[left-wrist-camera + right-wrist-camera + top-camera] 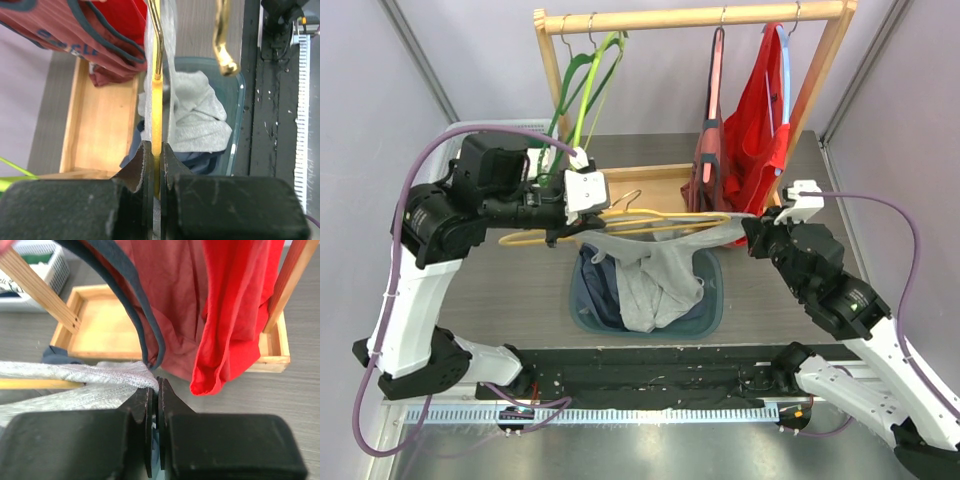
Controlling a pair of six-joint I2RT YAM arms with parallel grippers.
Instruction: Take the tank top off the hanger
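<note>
A yellow hanger (525,238) lies level above the bin, with the grey tank top (665,268) draped from it and sagging into the bin. My left gripper (580,228) is shut on the hanger's yellow bar (156,115); its hook (222,50) points away to the side. My right gripper (747,230) is at the hanger's right end, shut on the grey tank top's strap (100,374), which is stretched sideways off the hanger tip (35,384). Both pairs of jaws are pressed tight in the wrist views.
A teal bin (713,312) with dark blue and grey clothes sits under the hanger. Behind stands a wooden rack (690,18) with green hangers (582,90), a maroon top (712,165) and a red top (760,120) over a wooden tray (100,120).
</note>
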